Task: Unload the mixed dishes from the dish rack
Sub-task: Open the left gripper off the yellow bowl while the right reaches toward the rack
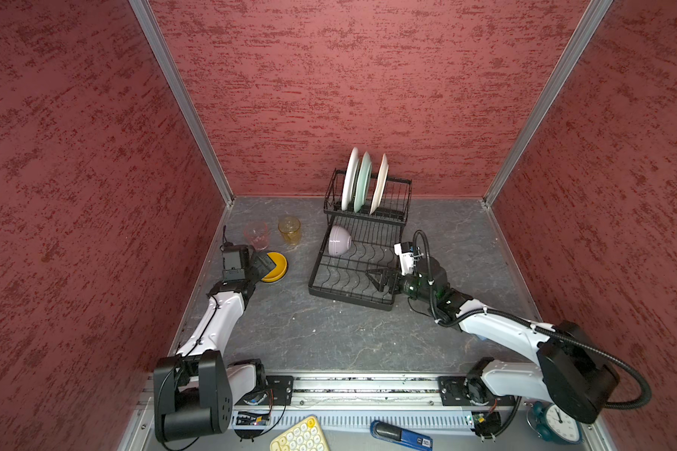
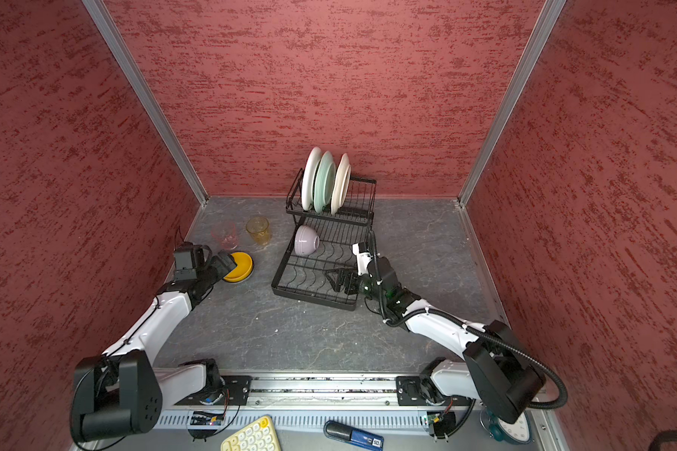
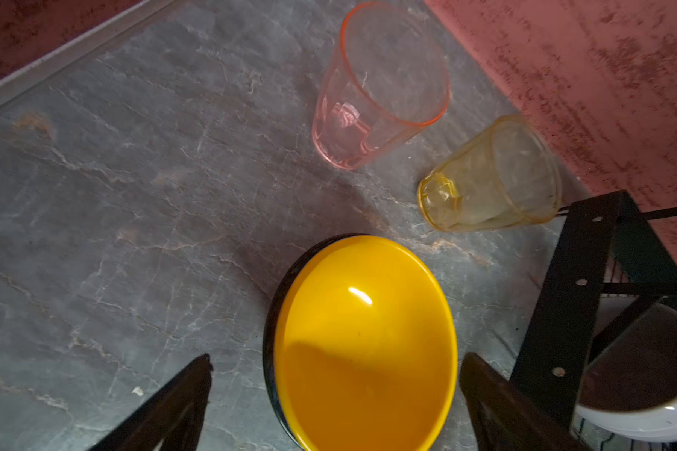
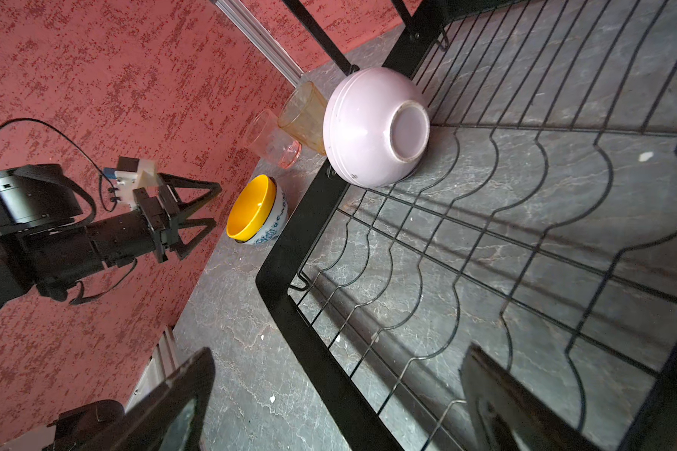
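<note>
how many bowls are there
3. The lilac bowl lies tipped in the low tray of the dish rack; the yellow bowl sits nested in the blue-and-white patterned bowl on the table, left of it.

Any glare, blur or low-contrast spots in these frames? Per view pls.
Left wrist: specular hotspot on the yellow bowl, shadow across part of it, left fingers soft-focus. Right wrist: dish rack wires sharp, right fingers blurred. In a top view: pink tumbler nearly fades into the table.

The rack [image 1: 348,300] is black; white plate [image 1: 350,179], green plate [image 1: 364,183], cream plate [image 1: 380,183], lilac bowl [image 1: 339,241]. Also a yellow bowl [image 3: 368,343], blue-patterned white bowl [image 4: 276,224], pink tumbler [image 3: 376,90], amber tumbler [image 3: 489,175].
</note>
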Available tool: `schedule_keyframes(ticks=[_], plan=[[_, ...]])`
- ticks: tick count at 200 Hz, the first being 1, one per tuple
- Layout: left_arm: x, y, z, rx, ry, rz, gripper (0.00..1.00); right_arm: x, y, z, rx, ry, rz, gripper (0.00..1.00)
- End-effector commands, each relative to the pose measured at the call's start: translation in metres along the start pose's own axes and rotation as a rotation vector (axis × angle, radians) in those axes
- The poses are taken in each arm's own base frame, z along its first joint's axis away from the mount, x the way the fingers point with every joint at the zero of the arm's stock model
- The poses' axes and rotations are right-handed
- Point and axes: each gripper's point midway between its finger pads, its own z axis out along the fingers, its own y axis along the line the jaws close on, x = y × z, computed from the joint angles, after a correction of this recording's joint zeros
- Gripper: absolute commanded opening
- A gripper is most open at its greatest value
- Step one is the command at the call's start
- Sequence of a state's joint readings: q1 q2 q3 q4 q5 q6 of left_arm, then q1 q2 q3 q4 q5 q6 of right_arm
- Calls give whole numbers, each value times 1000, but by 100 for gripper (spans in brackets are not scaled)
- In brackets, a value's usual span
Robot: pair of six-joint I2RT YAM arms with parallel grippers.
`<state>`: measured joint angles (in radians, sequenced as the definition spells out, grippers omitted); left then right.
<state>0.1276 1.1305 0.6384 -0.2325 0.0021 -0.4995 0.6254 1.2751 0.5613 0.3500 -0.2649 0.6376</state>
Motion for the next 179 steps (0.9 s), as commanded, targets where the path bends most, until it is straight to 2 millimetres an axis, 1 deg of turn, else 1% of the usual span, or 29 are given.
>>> schedule_keyframes(ticks=[1, 27, 50, 66, 108, 138, 159, 167, 170, 179], plan=[[-4, -13, -15, 45, -24, 32, 100, -7, -5, -1, 29, -22, 13, 99], [1, -23, -27, 81, -29, 40, 100, -7, -11, -1, 69, -22, 13, 99], [14, -40, -33, 143, 11, 79, 100, -8, -21, 2, 123, -26, 4, 99], [21, -48, -35, 164, 24, 107, 100, -8, -29, 5, 164, -18, 2, 99], [25, -67, -45, 236, 13, 133, 100, -14, -27, 15, 164, -14, 6, 99], [35, -81, -48, 299, 18, 160, 100, -21, -24, 22, 154, -32, 4, 99], [39, -85, -49, 307, 28, 167, 100, -29, -21, 33, 151, -34, 6, 99], [41, -86, -48, 315, 30, 168, 100, -34, -17, 35, 140, -39, 2, 99], [42, -87, -48, 322, 30, 169, 100, -32, -21, 40, 149, -27, 6, 99], [44, -88, -48, 331, 32, 172, 100, -32, -21, 46, 149, -21, 7, 99]])
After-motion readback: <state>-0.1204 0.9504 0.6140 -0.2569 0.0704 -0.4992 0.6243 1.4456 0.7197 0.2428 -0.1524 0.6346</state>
